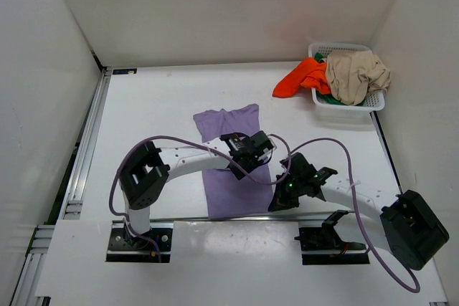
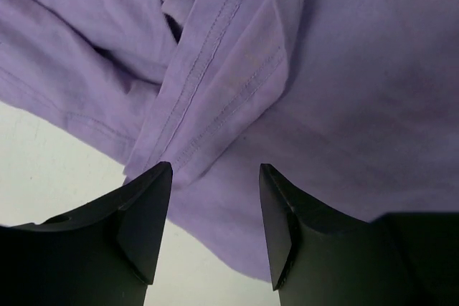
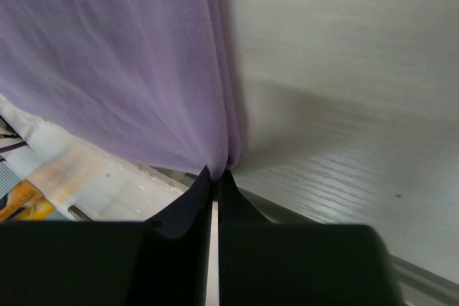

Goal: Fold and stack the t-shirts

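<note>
I am on shirt 1 of 4. The purple shirt [image 1: 224, 195] lies in the middle of the table [image 1: 158, 105], one side turned in along its length. My left claw [image 2: 215, 170] hangs over that fold, jaws about half apart, holding nothing. My right claw [image 3: 216, 173] is pinched tight on the shirt's near right edge. Next, I judge, my left must take the matching near corner so both can carry the hem toward the collar. The orange shirt [image 1: 297, 80], beige shirt [image 1: 355, 73] and green shirt [image 1: 324, 95] sit at the basket [image 1: 351, 109].
</note>
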`<action>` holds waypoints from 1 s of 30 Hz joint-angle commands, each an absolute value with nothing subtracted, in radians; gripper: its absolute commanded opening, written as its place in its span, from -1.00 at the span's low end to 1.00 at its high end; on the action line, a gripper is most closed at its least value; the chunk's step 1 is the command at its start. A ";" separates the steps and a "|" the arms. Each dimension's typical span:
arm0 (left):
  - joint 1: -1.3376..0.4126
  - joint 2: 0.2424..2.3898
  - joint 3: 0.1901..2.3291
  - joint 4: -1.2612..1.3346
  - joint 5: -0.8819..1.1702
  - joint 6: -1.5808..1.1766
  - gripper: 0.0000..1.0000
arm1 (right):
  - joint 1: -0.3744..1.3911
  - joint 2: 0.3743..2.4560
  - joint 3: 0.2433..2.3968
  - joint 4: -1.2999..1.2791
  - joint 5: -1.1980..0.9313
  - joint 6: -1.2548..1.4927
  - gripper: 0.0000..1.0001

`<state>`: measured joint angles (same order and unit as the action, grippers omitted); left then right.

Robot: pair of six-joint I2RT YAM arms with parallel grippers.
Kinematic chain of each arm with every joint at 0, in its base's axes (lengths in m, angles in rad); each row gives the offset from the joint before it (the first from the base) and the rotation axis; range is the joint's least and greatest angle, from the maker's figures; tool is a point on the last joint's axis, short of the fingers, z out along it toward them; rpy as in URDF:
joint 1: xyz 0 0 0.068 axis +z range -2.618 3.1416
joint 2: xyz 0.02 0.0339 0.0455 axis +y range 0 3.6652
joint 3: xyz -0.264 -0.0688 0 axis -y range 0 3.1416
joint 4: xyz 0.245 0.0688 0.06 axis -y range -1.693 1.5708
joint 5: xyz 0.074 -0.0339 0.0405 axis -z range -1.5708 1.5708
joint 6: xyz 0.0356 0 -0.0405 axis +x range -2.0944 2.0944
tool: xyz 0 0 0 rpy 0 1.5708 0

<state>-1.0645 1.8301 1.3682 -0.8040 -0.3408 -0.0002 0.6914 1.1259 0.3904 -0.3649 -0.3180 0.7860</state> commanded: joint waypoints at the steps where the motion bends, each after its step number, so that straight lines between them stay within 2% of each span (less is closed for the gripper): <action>1: -1.062 1.827 1.385 -0.727 -0.330 0.000 0.26 | 0.674 1.112 0.380 -0.356 -0.330 0.790 -0.99; 9: -1.092 1.916 1.427 -0.706 -0.311 0.000 0.28 | 0.673 1.112 0.379 -0.368 -0.330 0.772 -0.99; 14: -1.092 1.899 1.394 -0.706 -0.210 0.000 0.31 | 0.664 1.092 0.342 -0.358 -0.330 0.796 -0.99; 23: -1.034 1.993 1.503 -0.696 -0.248 0.000 0.28 | 0.664 0.996 0.269 -0.345 -0.330 0.856 -0.99; 30: -0.968 2.023 1.506 -0.687 -0.313 0.000 0.26 | 0.655 0.873 0.221 -0.380 -0.298 0.899 -0.99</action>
<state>-1.0069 2.0140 1.4754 -0.6964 -0.2623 0.0002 0.6605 0.9089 0.2493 -0.3206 -0.3325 0.8764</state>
